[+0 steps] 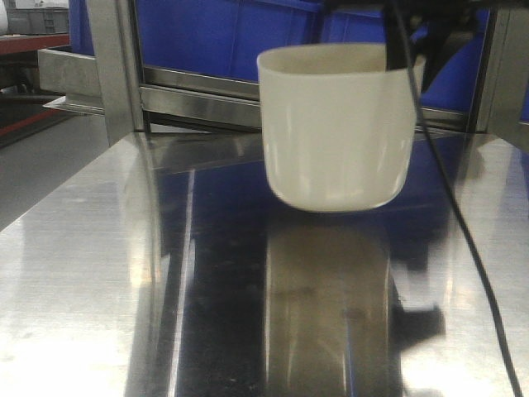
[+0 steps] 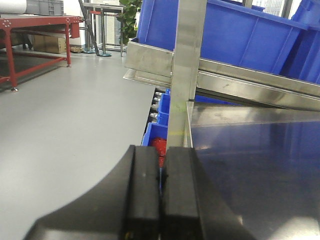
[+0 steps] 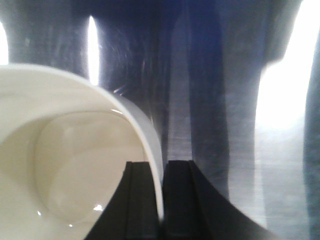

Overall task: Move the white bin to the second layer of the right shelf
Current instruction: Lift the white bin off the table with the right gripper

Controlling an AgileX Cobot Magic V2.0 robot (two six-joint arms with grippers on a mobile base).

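Observation:
The white bin (image 1: 335,124) is a glossy cream tub that hangs just above the mirror-like steel table top (image 1: 91,273), with its reflection below it. My right gripper (image 1: 400,51) comes from above and is shut on the bin's right rim. In the right wrist view one finger is inside the bin (image 3: 60,160) and one outside, with the gripper (image 3: 161,162) pinching the wall. My left gripper (image 2: 163,147) is shut and empty at the table's left edge. A steel rack level with a flat front bar (image 1: 207,98) runs behind the bin; its rollers are hidden.
Blue crates (image 1: 223,33) fill the rack level behind the bin and show in the left wrist view (image 2: 240,35). An upright steel post (image 1: 116,66) stands at the table's back left. A black cable (image 1: 463,231) hangs across the right side. Grey floor and a red bench (image 2: 30,30) lie left.

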